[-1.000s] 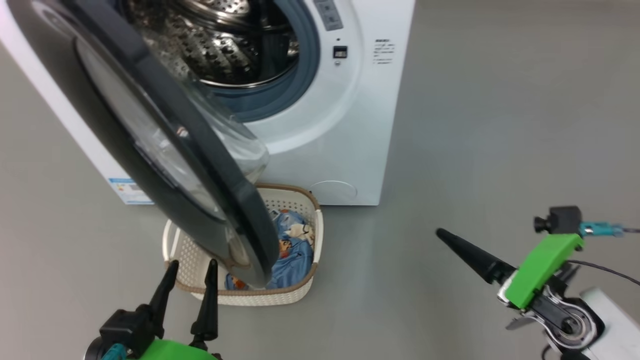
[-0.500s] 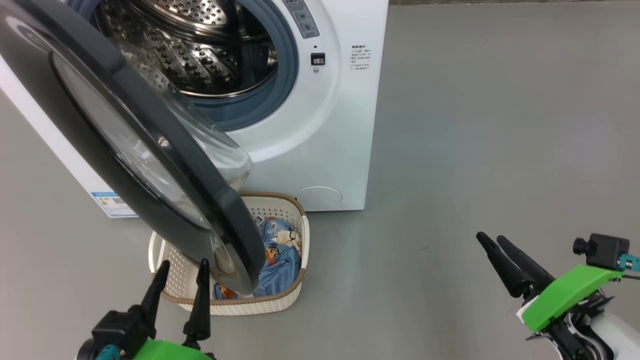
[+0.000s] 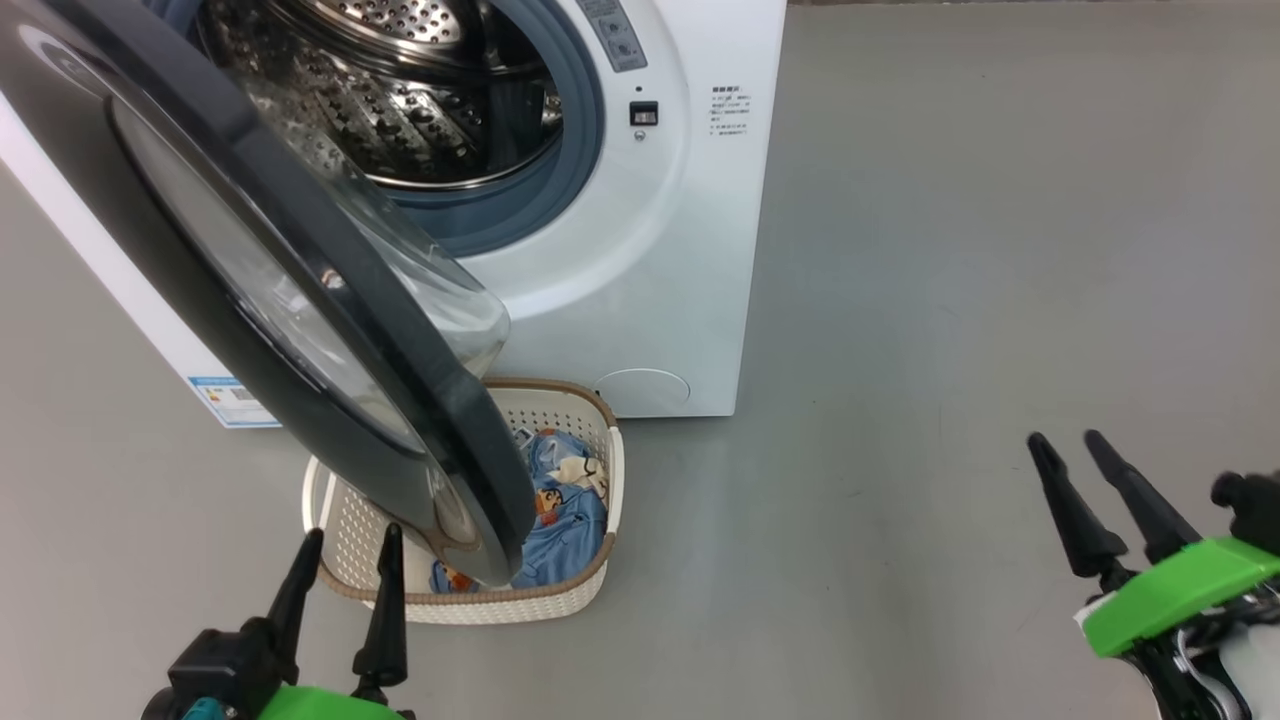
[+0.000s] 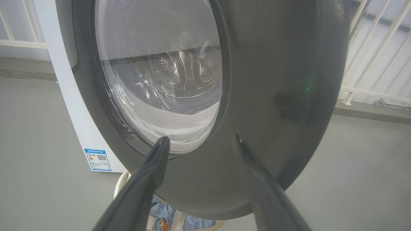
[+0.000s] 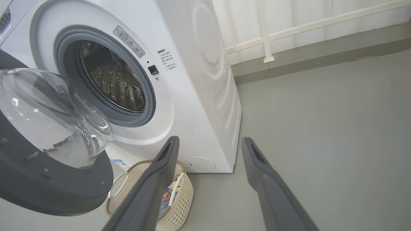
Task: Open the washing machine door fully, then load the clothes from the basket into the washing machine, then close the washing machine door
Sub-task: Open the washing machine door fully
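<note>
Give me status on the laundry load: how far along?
Done: the door is unlatched and swung partway out, over the basket. In hand: opening it fully; the left jaws stand open facing its outer face. Left: the clothes sit in the basket, the drum looks empty, and the door then needs closing. The right jaws are open and empty.

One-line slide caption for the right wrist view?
Open right gripper faces the washing machine, its door open above the basket of clothes.
</note>
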You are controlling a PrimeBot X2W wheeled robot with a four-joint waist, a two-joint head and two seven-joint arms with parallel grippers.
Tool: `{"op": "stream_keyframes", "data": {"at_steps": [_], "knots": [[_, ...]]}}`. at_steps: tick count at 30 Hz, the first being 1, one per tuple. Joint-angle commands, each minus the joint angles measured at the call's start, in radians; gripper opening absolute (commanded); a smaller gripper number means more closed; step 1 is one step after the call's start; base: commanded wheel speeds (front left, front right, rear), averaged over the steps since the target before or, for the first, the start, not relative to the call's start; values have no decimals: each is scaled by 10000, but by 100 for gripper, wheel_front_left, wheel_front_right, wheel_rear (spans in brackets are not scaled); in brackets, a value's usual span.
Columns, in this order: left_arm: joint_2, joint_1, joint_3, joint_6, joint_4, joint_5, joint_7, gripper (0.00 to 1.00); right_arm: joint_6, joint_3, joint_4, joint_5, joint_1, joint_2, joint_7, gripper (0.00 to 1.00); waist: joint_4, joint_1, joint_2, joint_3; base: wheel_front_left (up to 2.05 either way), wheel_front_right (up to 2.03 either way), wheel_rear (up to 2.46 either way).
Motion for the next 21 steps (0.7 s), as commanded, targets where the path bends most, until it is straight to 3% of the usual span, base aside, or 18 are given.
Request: {"op": "stream_keyframes", "data": {"at_steps": [1, 8, 21], "knots": [[120, -165, 339, -26, -278, 93, -65, 100, 29, -617, -387, -753, 500, 106, -119, 100, 26, 0, -1, 2, 0, 0, 0], [120, -129, 351, -26, -270, 193, -65, 100, 29, -2733, -991, -2854, 1570, 1103, -121, 100, 80, 0, -1, -84, 0, 0, 0], [120, -67, 366, -27, -183, 279, -65, 100, 29, -3883, -854, -4037, 2750, 1995, -121, 100, 140, 0, -1, -178, 0, 0, 0]]}}
